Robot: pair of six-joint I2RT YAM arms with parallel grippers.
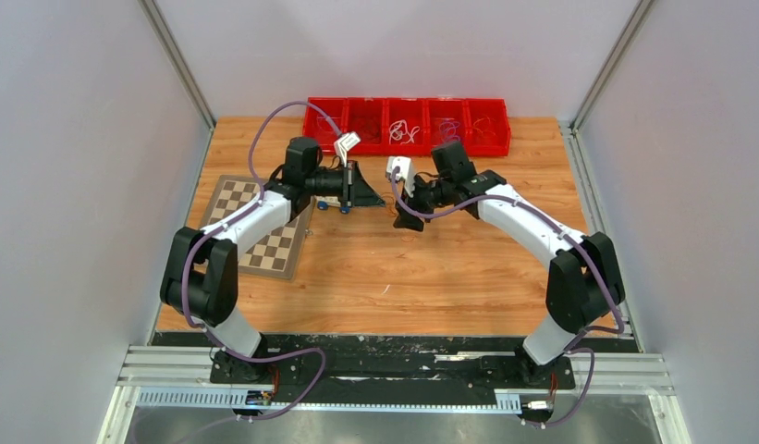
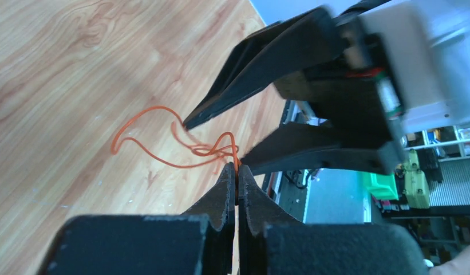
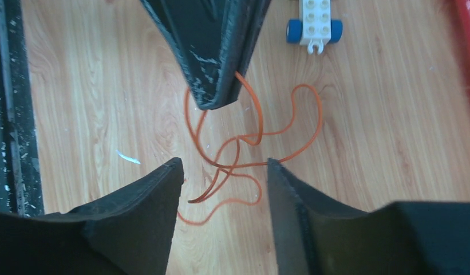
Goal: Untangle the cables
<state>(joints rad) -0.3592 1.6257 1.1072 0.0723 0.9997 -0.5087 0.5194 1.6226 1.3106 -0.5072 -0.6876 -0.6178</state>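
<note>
Pinching orange cable (image 3: 238,139) tight in closed left gripper (image 2: 237,167) as anchor, straddling its loops with right gripper (image 3: 224,163) part-open, empty, likely for tugging apart.

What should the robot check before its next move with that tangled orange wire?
1. Left hand shut on the orange cable: ok.
2. Right hand open, one finger each side of the tangle: ok.
3. Cable loops uncrossed: not ok.
4. Toy car apart from the cable: ok.
5. Which strand the right hand would catch: cannot tell.
</note>
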